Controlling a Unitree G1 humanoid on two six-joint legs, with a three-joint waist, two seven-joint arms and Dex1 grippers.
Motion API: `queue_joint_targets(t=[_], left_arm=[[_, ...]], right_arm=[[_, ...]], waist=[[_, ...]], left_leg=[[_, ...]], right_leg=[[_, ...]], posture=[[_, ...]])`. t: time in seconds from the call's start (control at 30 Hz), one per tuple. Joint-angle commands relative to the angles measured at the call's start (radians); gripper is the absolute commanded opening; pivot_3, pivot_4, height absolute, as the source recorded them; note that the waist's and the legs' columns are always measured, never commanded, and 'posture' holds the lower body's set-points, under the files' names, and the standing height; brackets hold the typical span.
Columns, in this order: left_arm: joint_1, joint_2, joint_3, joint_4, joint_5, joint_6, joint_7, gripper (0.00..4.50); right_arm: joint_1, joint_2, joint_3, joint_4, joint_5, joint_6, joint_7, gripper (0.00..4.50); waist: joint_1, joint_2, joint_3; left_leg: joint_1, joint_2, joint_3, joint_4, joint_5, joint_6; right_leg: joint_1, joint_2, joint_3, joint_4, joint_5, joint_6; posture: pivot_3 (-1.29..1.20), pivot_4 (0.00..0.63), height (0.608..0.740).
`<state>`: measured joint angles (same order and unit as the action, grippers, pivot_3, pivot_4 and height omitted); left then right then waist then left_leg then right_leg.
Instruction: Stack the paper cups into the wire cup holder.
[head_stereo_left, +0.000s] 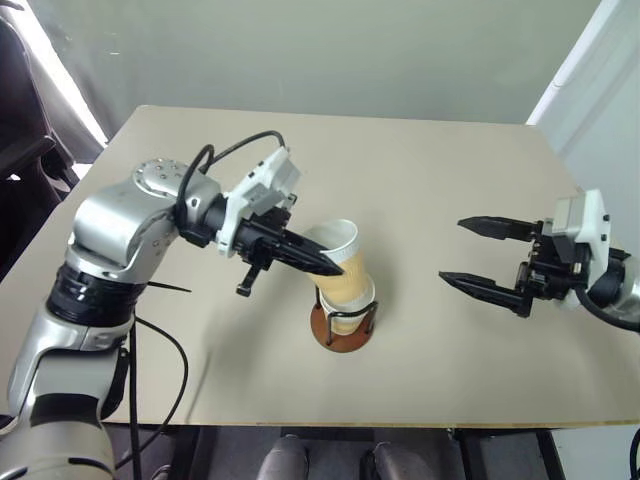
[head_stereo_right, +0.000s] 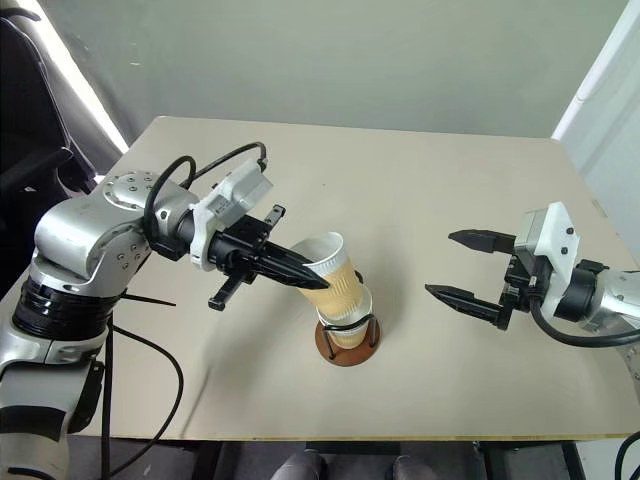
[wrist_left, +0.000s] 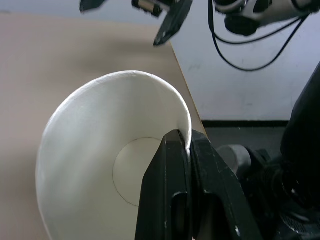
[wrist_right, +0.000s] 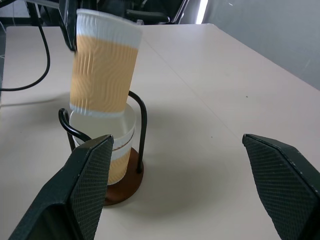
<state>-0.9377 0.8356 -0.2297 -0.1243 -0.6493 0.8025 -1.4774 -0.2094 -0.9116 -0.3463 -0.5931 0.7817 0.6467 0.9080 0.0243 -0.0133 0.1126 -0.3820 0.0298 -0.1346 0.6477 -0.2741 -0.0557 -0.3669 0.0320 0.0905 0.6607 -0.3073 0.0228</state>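
A plain indoor test room, of the lab or office sort, is suggested; a bare beige surface (head_stereo_left: 450, 200) is set against an undecorated grey-green wall (head_stereo_left: 330, 55) on the far side; dark office-type chairs (head_stereo_left: 25, 140) are seen at the far left, beside a bright strip of daylight; a white panel (head_stereo_left: 590, 90) is seen at the far right.

- You have no words, numbers, brand marks or signs to read anywhere here.
- Your paper cups (wrist_right: 104, 75) carry only a wavy ribbed pattern, no print.
- Your table (head_stereo_left: 420, 160) is plain.
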Motion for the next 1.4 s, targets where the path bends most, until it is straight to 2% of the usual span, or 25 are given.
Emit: queue_joint_targets(t=[0.03, 0.3, 0.33, 0.43, 0.7, 0.77, 0.93, 1.07, 1.17, 1.2, 1.27, 1.4], left_arm=[[-0.004, -0.005, -0.009, -0.025, 0.045, -0.043, 0.004, 0.02], [-0.002, -0.065, -0.029, -0.054, 0.069, -0.029, 0.043, 0.02], [-0.004, -0.068, -0.028, -0.054, 0.068, -0.025, 0.046, 0.21], [-0.007, -0.071, -0.024, -0.055, 0.067, -0.019, 0.053, 0.91], [0.005, -0.063, -0.003, -0.08, 0.059, 0.002, 0.084, 3.86], [0.005, -0.072, 0.011, -0.08, 0.062, -0.006, 0.111, 4.47], [0.0, -0.094, 0.103, -0.061, 0.023, 0.012, 0.193, 4.47], [0.082, -0.037, 0.251, -0.077, -0.067, 0.124, 0.252, 4.47], [0.276, 0.06, 0.394, -0.104, -0.085, 0.146, 0.27, 4.47], [0.371, 0.08, 0.477, -0.099, -0.102, 0.157, 0.277, 4.47], [0.536, 0.108, 0.608, -0.096, -0.127, 0.17, 0.277, 4.47], [0.759, 0.112, 0.765, -0.11, -0.191, 0.186, 0.258, 4.47]], right_arm=[[0.001, -0.015, -0.048, -0.026, 0.019, -0.004, -0.016, 4.19], [0.012, -0.023, -0.053, -0.021, 0.02, -0.009, -0.015, 4.19], [0.013, -0.024, -0.053, -0.02, 0.02, -0.01, -0.014, 4.19], [0.01, -0.026, -0.046, -0.014, 0.018, -0.014, -0.013, 4.19], [-0.018, -0.019, -0.003, 0.025, -0.006, -0.036, -0.003, 4.19], [-0.029, -0.017, 0.012, 0.038, -0.014, -0.043, 0.002, 4.19], [-0.055, -0.012, 0.051, 0.076, -0.033, -0.063, 0.02, 4.19], [-0.085, -0.01, 0.107, 0.167, -0.078, -0.089, 0.056, 4.19], [-0.105, -0.007, 0.145, 0.296, -0.134, -0.128, 0.097, 4.19], [-0.114, -0.009, 0.158, 0.361, -0.161, -0.15, 0.117, 4.19], [-0.133, -0.015, 0.181, 0.48, -0.215, -0.194, 0.153, 4.19], [-0.167, -0.024, 0.206, 0.622, -0.269, -0.258, 0.233, 4.19]], waist=[[0.0, 0.0, 0.0], [0.002, 0.0, 0.0], [0.002, 0.0, 0.0], [0.002, 0.0, 0.0], [0.003, 0.0, 0.0], [0.003, 0.0, 0.0], [0.003, 0.0, 0.0], [-0.001, 0.0, 0.0], [-0.017, 0.001, -0.001], [-0.019, 0.001, -0.001], [-0.023, 0.001, -0.001], [-0.009, -0.001, -0.001]], left_leg=[[0.0, 0.0, 0.0, 0.0, 0.0, 0.0], [0.0, 0.0, 0.001, 0.0, 0.0, 0.0], [0.0, 0.0, 0.001, 0.0, 0.0, 0.0], [0.0, 0.0, 0.001, 0.0, 0.0, 0.0], [0.0, 0.0, 0.001, 0.0, 0.0, 0.0], [0.0, 0.0, 0.001, 0.0, 0.0, 0.0], [0.0, 0.0, 0.001, 0.001, 0.0, 0.0], [0.0, 0.0, 0.002, 0.001, 0.0, 0.0], [0.002, 0.0, 0.003, -0.001, 0.0, 0.0], [0.002, 0.001, 0.004, -0.001, 0.0, 0.0], [0.002, 0.001, 0.004, -0.002, 0.0, 0.0], [0.0, 0.001, 0.003, -0.002, 0.0, 0.0]], right_leg=[[0.0, 0.0, 0.0, 0.0, 0.0, 0.0], [0.0, 0.0, 0.0, 0.0, 0.0, 0.0], [0.0, 0.0, 0.0, 0.0, 0.0, 0.0], [0.0, 0.0, 0.0, 0.0, 0.0, 0.0], [0.0, 0.0, 0.0, 0.0, 0.0, 0.0], [0.0, 0.0, 0.0, 0.0, 0.0, 0.0], [0.0, 0.0, 0.0, 0.001, 0.0, 0.0], [0.0, 0.0, 0.0, 0.001, 0.0, 0.0], [0.0, 0.0, 0.003, 0.001, 0.0, 0.0], [-0.001, 0.0, 0.003, 0.002, 0.0, 0.0], [-0.002, 0.0, 0.004, 0.002, 0.0, 0.001], [-0.005, 0.0, 0.005, 0.003, 0.0, 0.001]], posture=[[0.0, 0.15, 0.74], [0.0, 0.15, 0.74], [0.0, 0.15, 0.74], [0.0, 0.15, 0.74], [0.0, 0.15, 0.74], [0.0, 0.15, 0.74], [0.0, 0.15, 0.74], [0.0, 0.15, 0.74], [0.0, 0.15, 0.74], [0.0, 0.15, 0.74], [0.0, 0.15, 0.74], [0.0, 0.15, 0.74]])
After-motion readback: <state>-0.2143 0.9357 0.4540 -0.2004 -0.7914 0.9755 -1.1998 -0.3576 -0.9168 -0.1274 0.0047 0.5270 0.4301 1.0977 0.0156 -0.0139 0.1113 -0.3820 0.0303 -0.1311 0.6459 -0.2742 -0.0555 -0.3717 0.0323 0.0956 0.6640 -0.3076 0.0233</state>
